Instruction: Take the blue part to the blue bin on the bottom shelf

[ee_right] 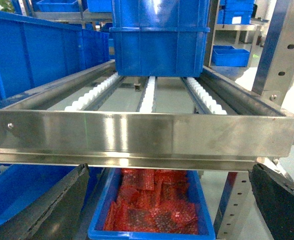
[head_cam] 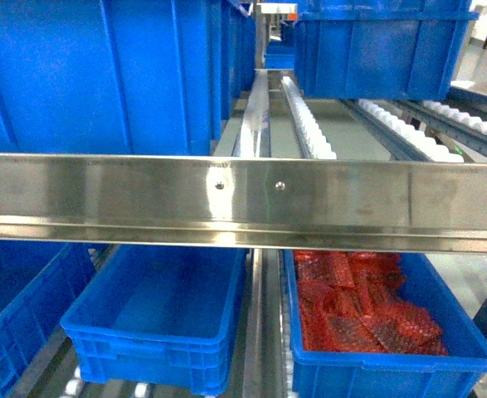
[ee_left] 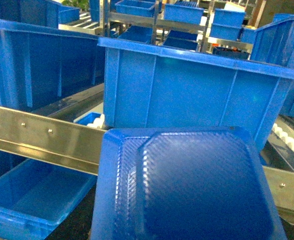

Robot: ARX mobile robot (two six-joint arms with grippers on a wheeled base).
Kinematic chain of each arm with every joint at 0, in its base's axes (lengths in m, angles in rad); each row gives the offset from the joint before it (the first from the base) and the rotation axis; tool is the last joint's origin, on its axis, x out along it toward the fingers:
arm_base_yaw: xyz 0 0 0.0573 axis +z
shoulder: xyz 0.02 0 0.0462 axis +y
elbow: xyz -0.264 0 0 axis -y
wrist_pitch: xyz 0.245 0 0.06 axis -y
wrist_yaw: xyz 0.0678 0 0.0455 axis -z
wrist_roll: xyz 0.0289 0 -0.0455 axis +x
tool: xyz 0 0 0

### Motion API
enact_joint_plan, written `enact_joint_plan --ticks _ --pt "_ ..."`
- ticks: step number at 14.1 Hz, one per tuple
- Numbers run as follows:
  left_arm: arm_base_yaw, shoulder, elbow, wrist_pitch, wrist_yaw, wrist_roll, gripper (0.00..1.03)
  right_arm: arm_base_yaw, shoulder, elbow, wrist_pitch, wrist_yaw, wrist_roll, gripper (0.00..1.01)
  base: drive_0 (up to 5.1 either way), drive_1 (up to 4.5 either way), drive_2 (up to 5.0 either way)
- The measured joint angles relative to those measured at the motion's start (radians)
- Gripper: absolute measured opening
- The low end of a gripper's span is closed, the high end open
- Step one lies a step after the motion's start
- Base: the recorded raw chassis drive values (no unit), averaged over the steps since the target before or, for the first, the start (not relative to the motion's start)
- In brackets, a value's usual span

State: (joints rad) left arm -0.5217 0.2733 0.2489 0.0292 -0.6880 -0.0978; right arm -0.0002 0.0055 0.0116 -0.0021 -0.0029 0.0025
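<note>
Landmark: front lip (head_cam: 243,199) of the upper rack level, flat brushed steel w/ rivets; all places given vs. it.
Blue part (ee_left: 187,185): fills the lower left wrist view, just in front of and above the lip. Square-ish moulded plastic, glossy, rounded corners, fine woven-looking texture, raised centre panel.
Left gripper: its dark fingers partly seen at the lower edge of the left wrist view, either side of the blue part. Part sits so close under the wrist cam that I judge it's carried, but can't tell the grip itself.
Right gripper (ee_right: 167,210): two dark finger edges at the lower corners of the right wrist view, spread wide, nothing between them.
Bottom shelf (head_cam: 260,332): below the lip; steel divider rail down the middle, small white rollers peeking at the front.
Blue bin (head_cam: 156,319): below lip, left of the divider; ribbed plastic crate, looks bare inside.
Red-filled bin (head_cam: 384,332): below lip, right of divider; crinkly red mesh-like bags.
Progress: pick looks done, part not in bin yet. Left: lower part under the lip into the blue bin, release.
</note>
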Motion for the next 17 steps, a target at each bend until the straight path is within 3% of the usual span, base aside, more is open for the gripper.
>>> enact_joint_plan --ticks 17 --pt "0.0 0.001 0.0 -0.002 0.0 0.0 0.43 0.0 0.0 0.0 -0.003 0.003 0.0 0.98 0.0 0.0 0.0"
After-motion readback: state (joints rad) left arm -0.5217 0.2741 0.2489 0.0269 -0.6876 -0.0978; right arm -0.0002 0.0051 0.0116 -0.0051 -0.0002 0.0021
